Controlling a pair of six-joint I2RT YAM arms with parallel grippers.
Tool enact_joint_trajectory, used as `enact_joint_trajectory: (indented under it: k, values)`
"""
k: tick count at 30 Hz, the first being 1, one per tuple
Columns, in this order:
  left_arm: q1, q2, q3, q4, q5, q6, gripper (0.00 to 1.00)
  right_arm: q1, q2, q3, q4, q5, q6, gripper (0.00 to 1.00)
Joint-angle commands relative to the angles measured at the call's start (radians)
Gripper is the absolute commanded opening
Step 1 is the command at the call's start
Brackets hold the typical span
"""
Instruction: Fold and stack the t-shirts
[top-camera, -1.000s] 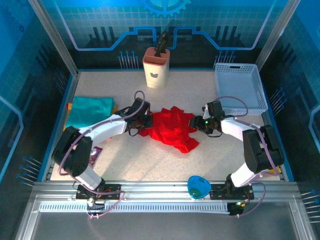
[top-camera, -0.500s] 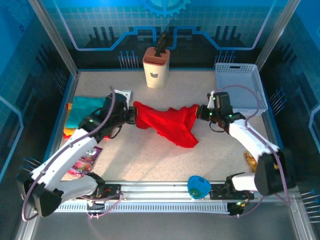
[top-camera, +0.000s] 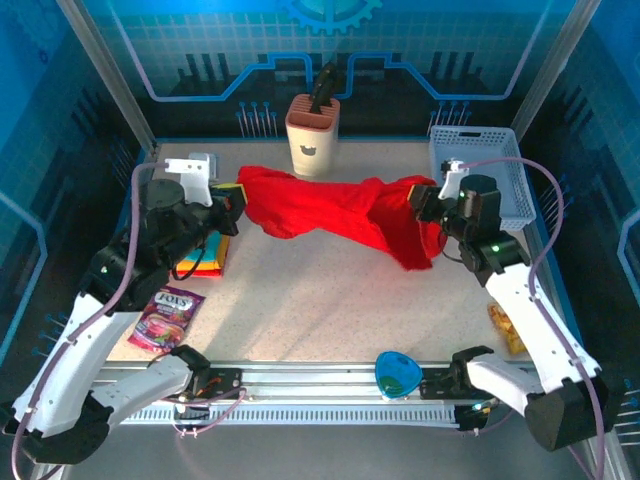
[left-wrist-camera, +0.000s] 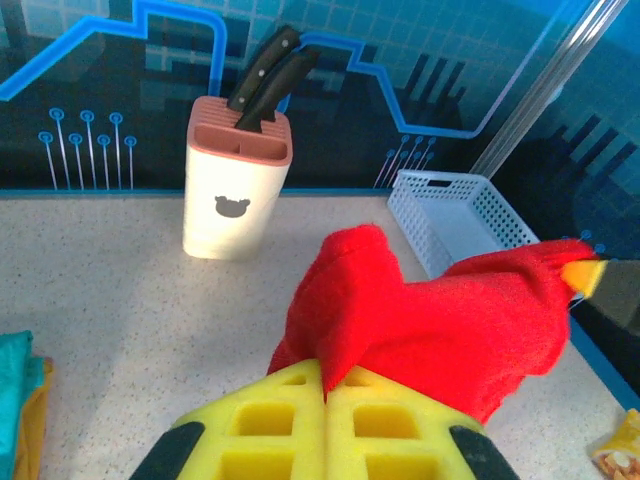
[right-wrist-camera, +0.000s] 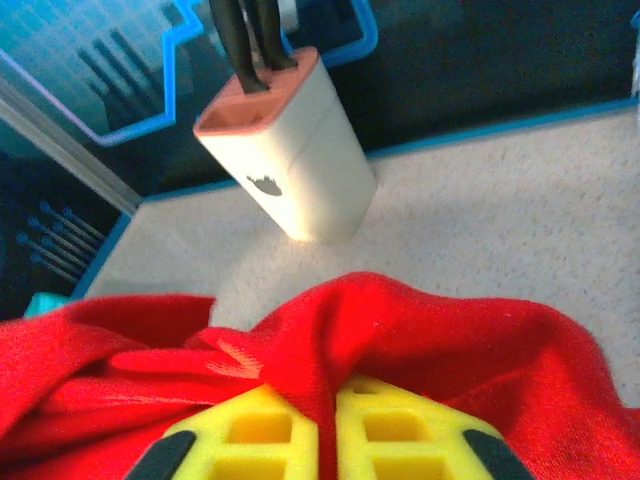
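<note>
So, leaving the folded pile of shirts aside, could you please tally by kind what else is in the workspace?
red cloth t-shirt: 1
white knife block: 1
white plastic mesh basket: 1
purple snack packet and yellow snack packet: 2
small blue bowl: 1
Total: 6

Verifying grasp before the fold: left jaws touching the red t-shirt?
Touching. Left wrist view: red t-shirt cloth is pinched between the closed left jaws.

folded t-shirts (top-camera: 207, 262) largely hidden, red shirt (right-wrist-camera: 450, 340) edge-cropped
</note>
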Motion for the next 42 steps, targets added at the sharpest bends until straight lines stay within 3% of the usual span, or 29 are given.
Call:
enact_joint_trajectory:
  k: [1,3,5,9,13,16,21,25,33,40,42]
  values:
    - [0.006,-0.006,0.014,-0.025,0.009,0.012,0.00,0.002,0.095,0.021,-0.098,-0.088,-0.020,0.26]
    - [0.007,-0.008,-0.002,-0.023,0.010,0.003,0.00,0.001,0.183,0.049,-0.178,-0.135,-0.047,0.56]
    - [0.007,-0.006,-0.023,-0.014,0.012,-0.006,0.00,-0.002,0.277,0.095,-0.278,-0.190,-0.082,0.76]
    - [0.007,-0.005,-0.051,0.003,0.012,-0.016,0.00,0.065,0.295,0.014,-0.237,-0.209,-0.105,0.88]
    - [0.008,-0.005,-0.049,0.003,-0.008,-0.003,0.00,0.182,0.204,-0.128,-0.148,-0.130,-0.139,0.89]
    - [0.007,0.002,-0.042,0.005,-0.020,-0.002,0.01,0.258,0.158,-0.228,-0.033,-0.218,-0.154,0.87]
    - [0.008,0.027,-0.023,0.005,-0.014,-0.003,0.01,0.493,0.151,-0.316,0.104,-0.143,-0.226,0.86]
    - [0.008,0.033,-0.028,0.016,-0.035,-0.001,0.01,0.612,0.209,-0.356,0.276,-0.097,-0.204,0.86]
    - [0.008,0.061,0.004,0.011,-0.063,0.005,0.01,0.895,0.451,-0.254,0.462,0.059,-0.188,0.82]
    - [0.008,0.070,0.015,0.012,-0.070,0.008,0.01,0.976,0.607,-0.167,0.497,0.169,-0.122,0.72]
    - [0.007,0.071,0.017,0.012,-0.074,0.010,0.01,0.977,0.638,-0.148,0.497,0.193,-0.099,0.63]
